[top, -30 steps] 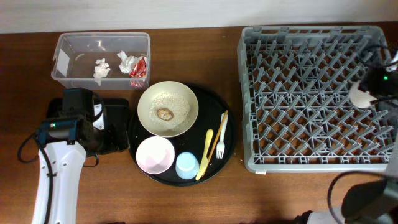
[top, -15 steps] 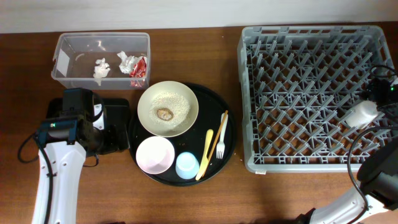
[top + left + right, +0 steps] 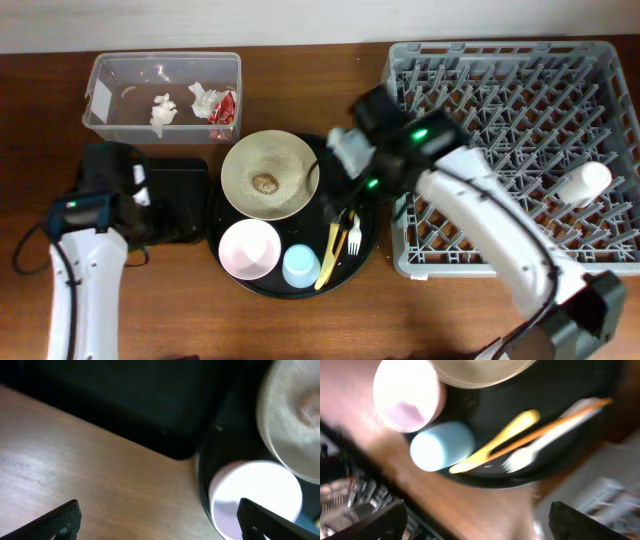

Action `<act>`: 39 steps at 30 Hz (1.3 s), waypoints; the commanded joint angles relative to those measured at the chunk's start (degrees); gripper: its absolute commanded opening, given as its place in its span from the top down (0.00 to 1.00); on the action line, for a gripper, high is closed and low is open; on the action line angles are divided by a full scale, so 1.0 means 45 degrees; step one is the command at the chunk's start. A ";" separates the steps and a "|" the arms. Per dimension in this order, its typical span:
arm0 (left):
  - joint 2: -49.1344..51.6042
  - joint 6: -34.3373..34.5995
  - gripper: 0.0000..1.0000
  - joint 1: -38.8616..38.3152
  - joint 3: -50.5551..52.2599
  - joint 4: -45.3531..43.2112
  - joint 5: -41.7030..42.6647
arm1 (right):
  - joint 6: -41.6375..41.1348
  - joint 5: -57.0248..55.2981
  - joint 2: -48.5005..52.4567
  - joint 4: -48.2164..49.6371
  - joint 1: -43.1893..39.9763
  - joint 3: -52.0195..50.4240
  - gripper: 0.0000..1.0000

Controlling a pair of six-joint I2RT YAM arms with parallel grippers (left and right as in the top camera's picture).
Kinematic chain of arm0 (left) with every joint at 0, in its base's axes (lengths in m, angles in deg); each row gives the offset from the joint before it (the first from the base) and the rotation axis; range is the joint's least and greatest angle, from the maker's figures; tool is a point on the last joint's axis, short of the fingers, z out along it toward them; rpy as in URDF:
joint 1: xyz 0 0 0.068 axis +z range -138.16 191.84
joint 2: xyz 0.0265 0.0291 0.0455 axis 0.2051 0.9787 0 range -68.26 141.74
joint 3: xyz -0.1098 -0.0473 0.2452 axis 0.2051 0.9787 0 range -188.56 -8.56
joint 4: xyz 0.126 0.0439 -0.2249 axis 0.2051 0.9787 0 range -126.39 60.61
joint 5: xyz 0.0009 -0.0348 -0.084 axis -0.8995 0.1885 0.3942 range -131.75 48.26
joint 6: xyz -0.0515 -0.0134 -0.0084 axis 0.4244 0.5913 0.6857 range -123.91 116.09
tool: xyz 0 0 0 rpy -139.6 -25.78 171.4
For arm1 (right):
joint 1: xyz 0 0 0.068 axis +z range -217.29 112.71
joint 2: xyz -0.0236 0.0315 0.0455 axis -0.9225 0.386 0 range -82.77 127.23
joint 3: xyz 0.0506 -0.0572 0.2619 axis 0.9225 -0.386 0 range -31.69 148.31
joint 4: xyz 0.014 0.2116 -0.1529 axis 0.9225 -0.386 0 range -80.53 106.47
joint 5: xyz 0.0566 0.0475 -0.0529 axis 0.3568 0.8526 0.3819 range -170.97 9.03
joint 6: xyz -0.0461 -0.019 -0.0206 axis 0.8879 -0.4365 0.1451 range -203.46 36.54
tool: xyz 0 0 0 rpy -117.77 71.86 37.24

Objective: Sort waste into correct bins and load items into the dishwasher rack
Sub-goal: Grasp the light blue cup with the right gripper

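My right gripper [image 3: 345, 185] [image 3: 480, 525] is open and empty above the right side of the round tray, over the yellow knife [image 3: 330, 250] [image 3: 495, 442], white fork [image 3: 354, 240] [image 3: 540, 452] and chopsticks [image 3: 352, 215] [image 3: 555, 422]. The cream bowl [image 3: 270, 175] holds rice grains and a brown lump [image 3: 265, 182]. The pink bowl [image 3: 250, 248] [image 3: 255, 495] and blue cup [image 3: 301, 265] [image 3: 442, 445] sit in front. A white cup [image 3: 585, 183] lies in the grey rack [image 3: 500, 60]. My left gripper [image 3: 162, 520] is open and empty beside the shallow black tray [image 3: 185, 200].
The clear tub [image 3: 110, 70] at the back left holds two tissue wads [image 3: 163, 108] and a red wrapper [image 3: 225, 112]. The round black tray [image 3: 372, 235] lies between the shallow tray and the rack. My right arm crosses the rack's front left corner.
My right arm has swung from the rack's right edge to over the round tray, leaving the white cup lying in the rack. My left arm has shifted slightly left.
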 commanded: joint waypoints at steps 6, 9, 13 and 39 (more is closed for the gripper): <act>-0.0189 0.0491 0.01 0.1991 0.0024 -0.0107 0.0151 | -0.2142 -0.2327 0.0146 0.4731 0.4376 -0.3866 0.05; -0.0189 0.0486 0.01 0.1991 0.0024 -0.0107 0.0155 | -0.2705 -0.3410 0.0845 0.5319 0.5008 -0.4167 0.05; -0.0189 0.0486 0.01 0.1987 0.0024 -0.0078 0.0257 | -0.2705 -0.3458 0.1685 0.6076 0.5022 -0.4167 0.05; -0.0189 0.0486 0.01 0.1991 0.0024 -0.0063 0.0248 | -0.2744 -0.3317 0.1005 0.4537 0.4945 -0.3191 0.38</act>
